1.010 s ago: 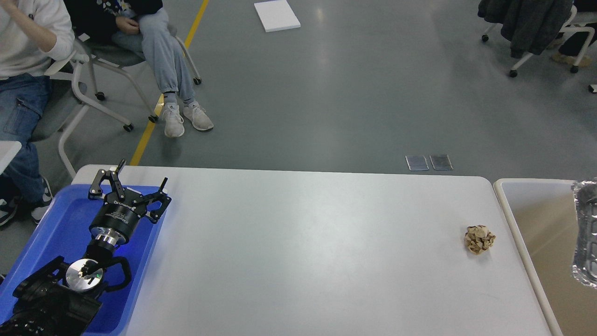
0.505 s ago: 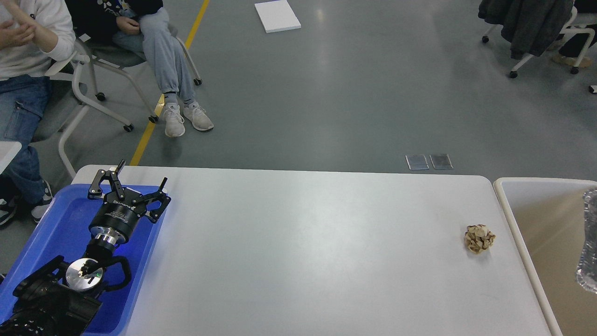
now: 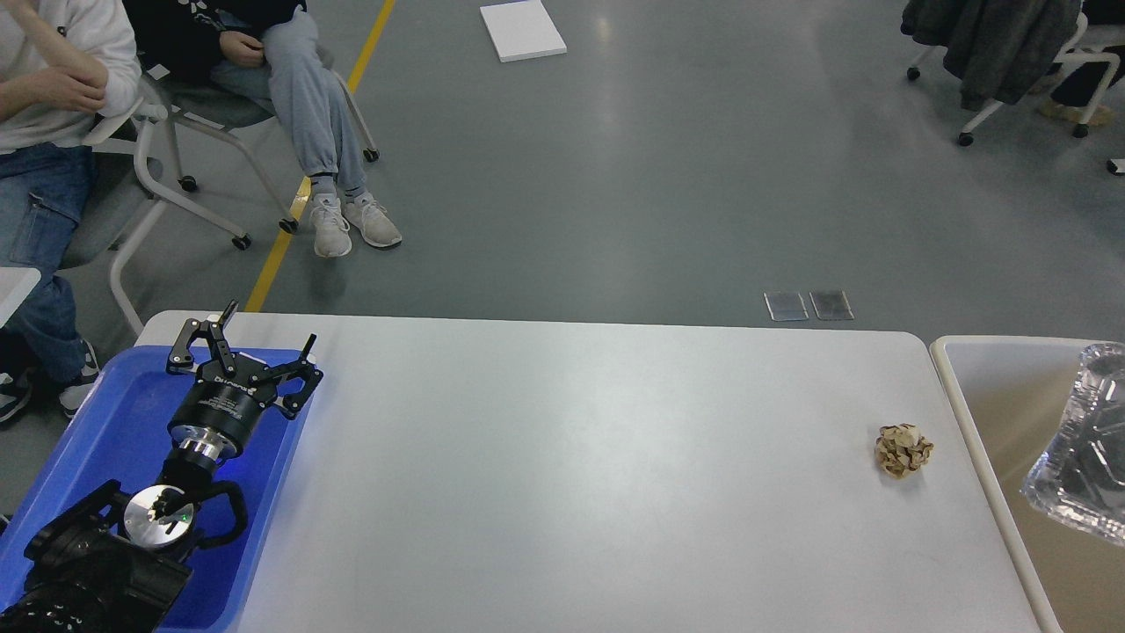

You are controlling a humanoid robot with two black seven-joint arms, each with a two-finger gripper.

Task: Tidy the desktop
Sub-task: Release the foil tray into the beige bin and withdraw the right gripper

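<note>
The left gripper is seen with its two fingers spread apart and nothing between them; it is held over the far end of the blue plastic tray at the left edge of the scene. The right gripper is not shown, so nothing can be said of its fingers.

From the fingers outward, the black left arm is traced back to the near left corner, above the tray. The tray itself is set on the left end of the desktop, the wide white-grey tabletop that fills the near half of the view.

One loose thing is left on the desktop: a crumpled brown paper ball, lying near the right edge, just beside the beige bin with the white rim. Over the bin a crinkled foil container is held, tilted, at the right border of the view.

The step in hand is judged to be the putting of that foil container into the bin. A reach by the right arm is probably called for next, since the paper ball lies well apart from the left gripper; a gentle closing would be enough for so light a thing, followed by a short carry over the bin's rim.

Nothing stands between the ball and the bin. Beyond the table, seated people, wheeled chairs and a white board on the floor are kept well clear of the work.
</note>
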